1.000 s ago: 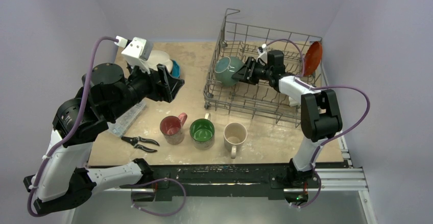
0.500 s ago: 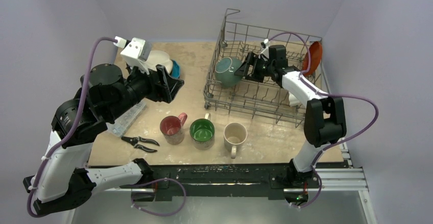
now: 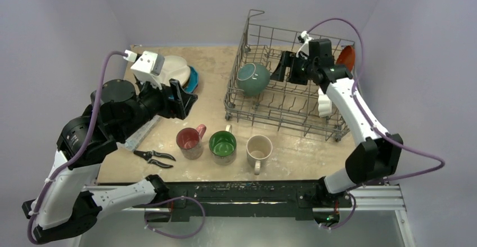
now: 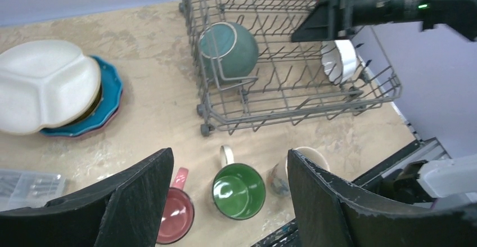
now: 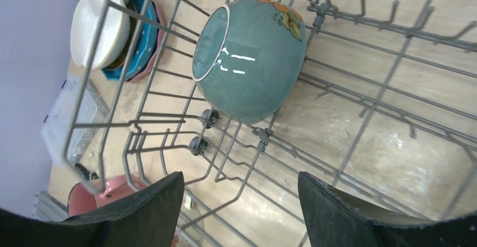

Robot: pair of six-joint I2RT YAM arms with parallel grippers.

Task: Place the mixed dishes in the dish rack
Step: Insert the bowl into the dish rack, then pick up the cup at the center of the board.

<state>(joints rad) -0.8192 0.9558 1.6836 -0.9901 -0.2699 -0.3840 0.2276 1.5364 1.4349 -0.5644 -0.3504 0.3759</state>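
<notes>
Black-handled metal pliers (image 3: 154,157) lie on the mottled beige tabletop (image 3: 214,89) toward its eight o'clock corner, just at five o'clock of a clear plastic compartment box (image 3: 136,135).

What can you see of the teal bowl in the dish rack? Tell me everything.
The teal bowl is round and glossy, ceramic by its look, with a pale rim and an orange-and-green motif on its outer wall. It lies on its side at the left end of the dish rack, mouth facing that end, resting on the wires. The right gripper stands open beside it, not touching.
</notes>
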